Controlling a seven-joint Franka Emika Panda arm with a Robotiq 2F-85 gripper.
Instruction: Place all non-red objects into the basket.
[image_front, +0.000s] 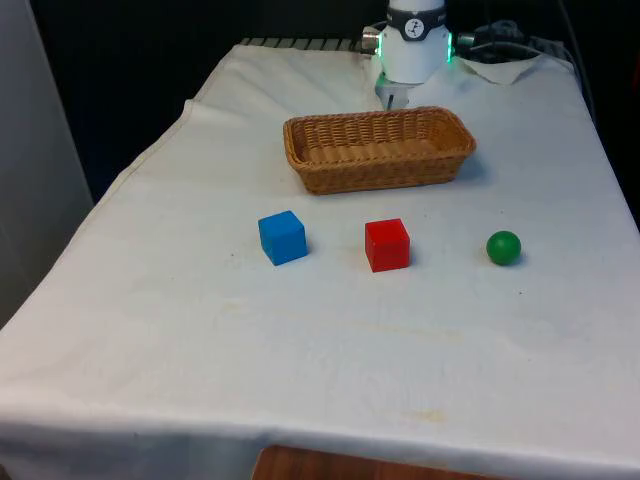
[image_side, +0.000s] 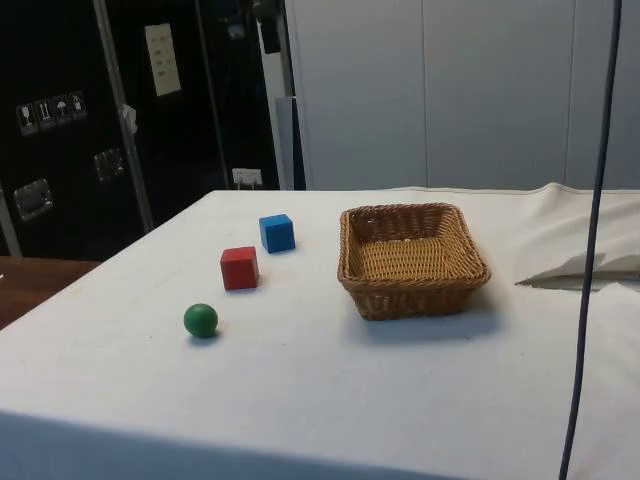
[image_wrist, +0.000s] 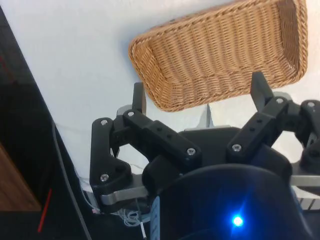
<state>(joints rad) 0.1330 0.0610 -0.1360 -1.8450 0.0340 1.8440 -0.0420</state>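
The blue cube (image_front: 283, 237) and the green ball (image_front: 503, 247) are what you must move; they lie in a near row with the red cube (image_front: 387, 244) between them, blue at the front view's left, green at its right. Your gripper (image_wrist: 197, 97), fingers spread apart and holding nothing, hangs beyond the far side of the basket (image_front: 330, 175). You must reach over the basket toward the near edge; leave the red cube alone.
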